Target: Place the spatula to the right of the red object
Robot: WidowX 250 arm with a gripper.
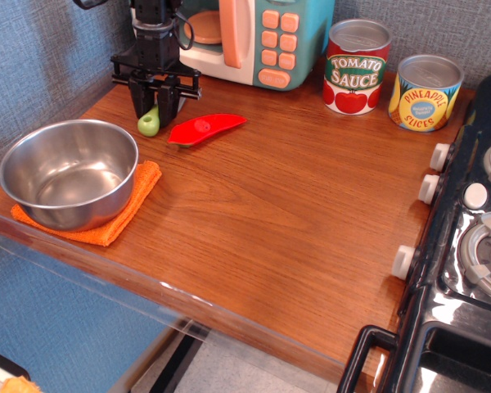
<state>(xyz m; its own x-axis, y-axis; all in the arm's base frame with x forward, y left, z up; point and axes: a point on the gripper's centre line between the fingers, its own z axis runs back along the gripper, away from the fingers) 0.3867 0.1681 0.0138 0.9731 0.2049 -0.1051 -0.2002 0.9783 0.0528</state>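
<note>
The spatula's light green handle end (149, 124) lies on the wooden counter at the back left; its grey blade is hidden behind my gripper. My gripper (155, 110) stands upright over the spatula, its black fingers drawn in around the handle and down at the counter. The red object (206, 128), flat and leaf-shaped, lies just right of the spatula, a small gap away from the gripper.
A steel bowl (20, 155) sits on an orange cloth (139, 192) at the front left. A toy microwave (262, 37) stands behind the gripper. A tomato sauce can (357, 67) and a pineapple can (425, 92) stand at the back right. A toy stove (475, 246) borders the right side.
</note>
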